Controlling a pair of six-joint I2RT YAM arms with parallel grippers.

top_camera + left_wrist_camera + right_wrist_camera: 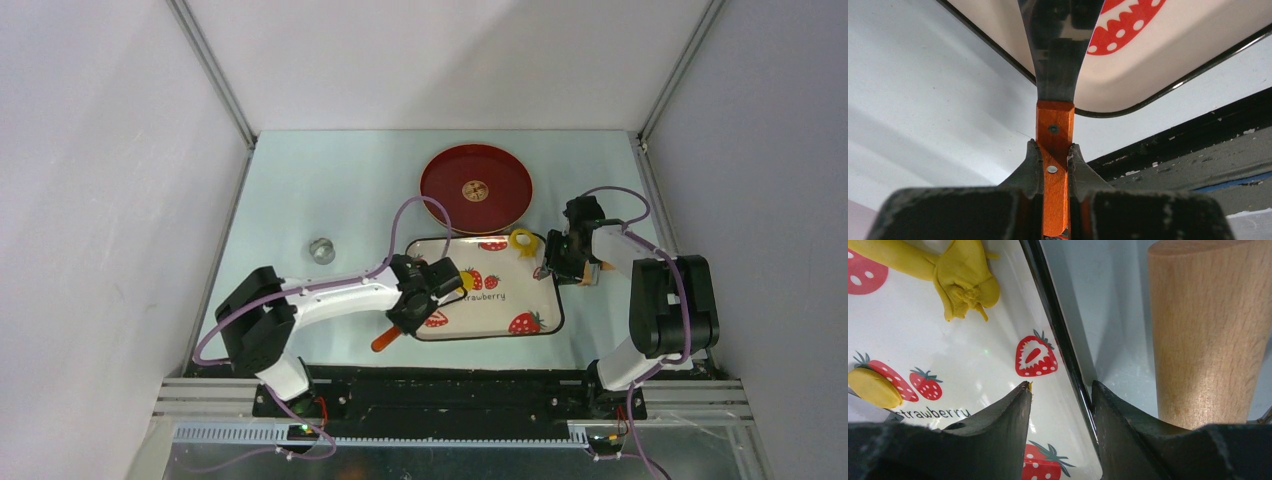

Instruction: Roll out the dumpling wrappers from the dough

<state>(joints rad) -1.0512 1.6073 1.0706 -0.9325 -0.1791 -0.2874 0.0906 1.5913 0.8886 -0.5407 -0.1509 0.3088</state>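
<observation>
Overhead, on a pale table [330, 180]: a white tray [525, 282] with a black rim and printed red strawberries, set near the front edge between the two arms. Just behind its far rim, a round red plate [475, 188]; touching or not, cannot tell. Well off to the left, alone, a small metal ring [322, 250].

Left pincer [1053, 150] clamped together on the orange wooden handle of a scraper [1054, 120], both fingers pressed against the handle's sides. Dark metal blade reaching over the tray's near left corner and on across the tray floor.

Right pincer [1060, 386] at the tray's right edge, jaws apart and straddling the black rim: one finger over the tray floor, the other outside, close against the rim. Just beyond the outer finger, off the tray, a pale wooden rolling pin [1208, 335].

Dough [873, 387] lying on the tray floor in its left half, close to the left arm's wrist: a small smooth yellow oval, partly over a printed strawberry. Cannot tell whether flat or still a lump. Apart from it, near the tray's far right corner, a ragged yellow scrap [965, 280] with a thin strip trailing off.
</observation>
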